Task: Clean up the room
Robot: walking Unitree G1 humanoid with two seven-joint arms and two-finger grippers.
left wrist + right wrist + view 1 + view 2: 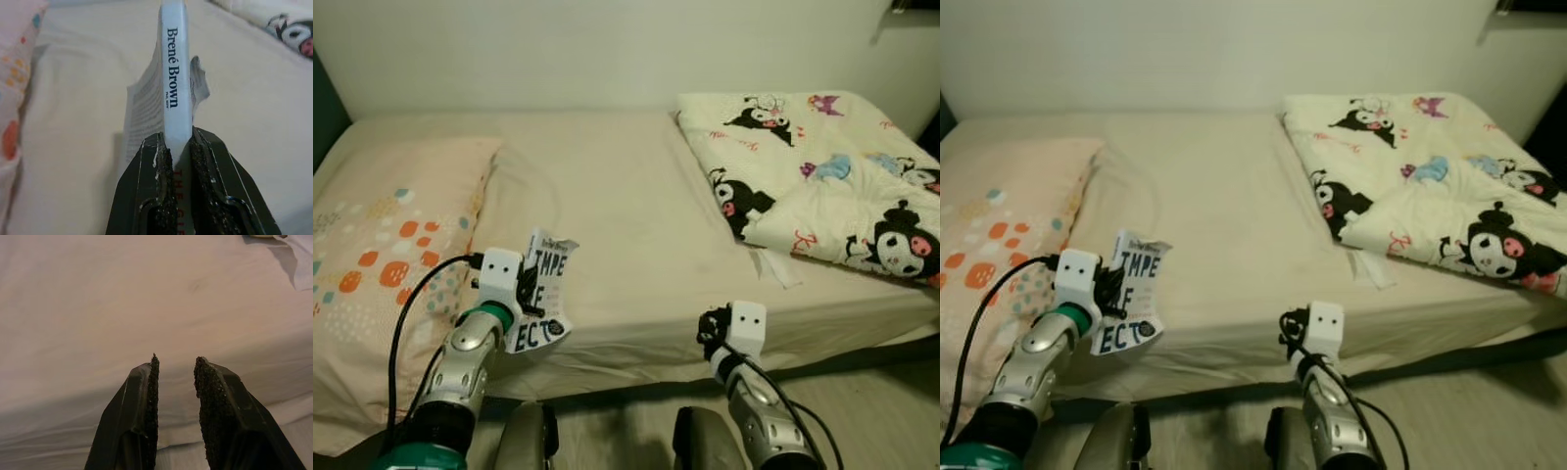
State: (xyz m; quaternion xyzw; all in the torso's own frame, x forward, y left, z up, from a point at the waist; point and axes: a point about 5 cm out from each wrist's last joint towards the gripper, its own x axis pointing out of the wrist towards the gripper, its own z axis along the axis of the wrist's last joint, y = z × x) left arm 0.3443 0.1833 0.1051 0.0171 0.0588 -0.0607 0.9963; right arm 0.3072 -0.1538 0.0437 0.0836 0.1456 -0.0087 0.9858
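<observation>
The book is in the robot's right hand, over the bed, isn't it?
No. The book is in the left hand, shut on its spine, as the left wrist view shows. It is over the bed. The right hand holds nothing.

Home bedroom. Bed (pixel 636 225) with beige fitted sheet against plain pale wall (pixel 607 49); pillow (pixel 382 255) patterned with orange dots; folded cartoon-print quilt (pixel 822 186); light wood-look floor (pixel 862 411) along bedside.

Cream blanket (pixel 822 176) — black cartoon print.
</observation>
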